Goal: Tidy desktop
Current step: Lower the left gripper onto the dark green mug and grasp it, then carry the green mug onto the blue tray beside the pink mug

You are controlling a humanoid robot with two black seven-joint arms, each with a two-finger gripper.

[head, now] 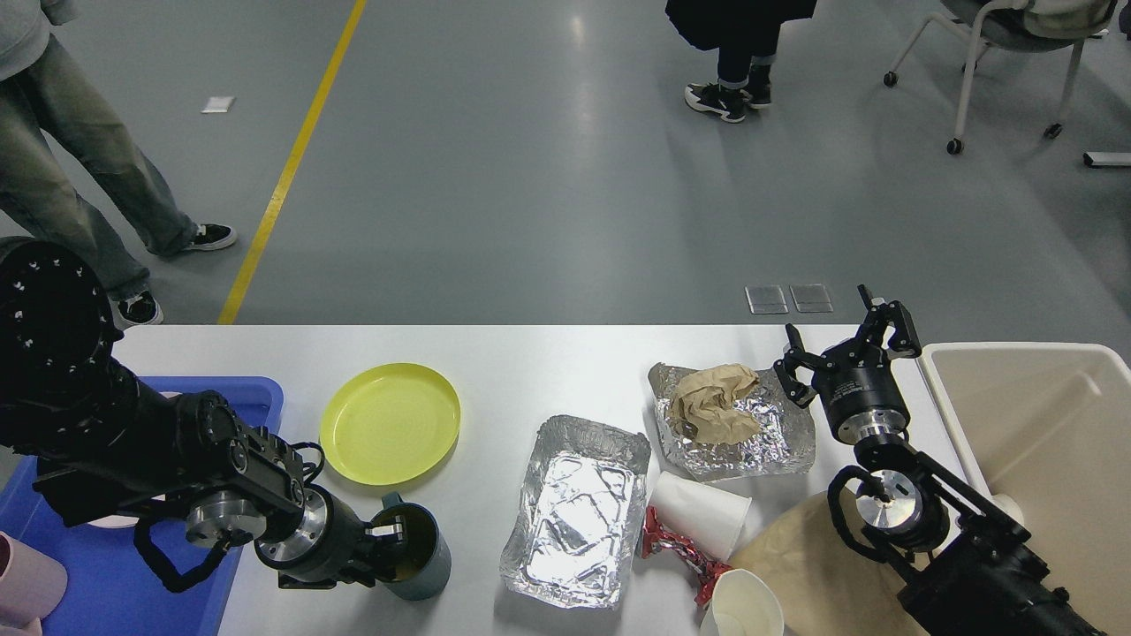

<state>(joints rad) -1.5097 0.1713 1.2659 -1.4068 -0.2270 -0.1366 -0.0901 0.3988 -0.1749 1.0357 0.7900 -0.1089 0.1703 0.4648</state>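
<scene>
The white desktop (548,371) holds dishes and litter. My left gripper (390,534) is at the front left, with its fingers pinched on the left rim of a dark teal mug (422,556) with a yellow inside. The mug stands upright on the desktop. My right gripper (846,343) is open and empty. It hovers between a foil sheet (773,442) that holds crumpled brown paper (711,402) and the beige bin (1016,352).
A yellow plate (389,424) lies beside the blue tray (261,393), which holds a pink cup (26,583). A foil tray (579,508), a tipped white cup (702,512), a red wrapper (676,548), another cup (742,605) and a tan paper bag (795,565) crowd the front.
</scene>
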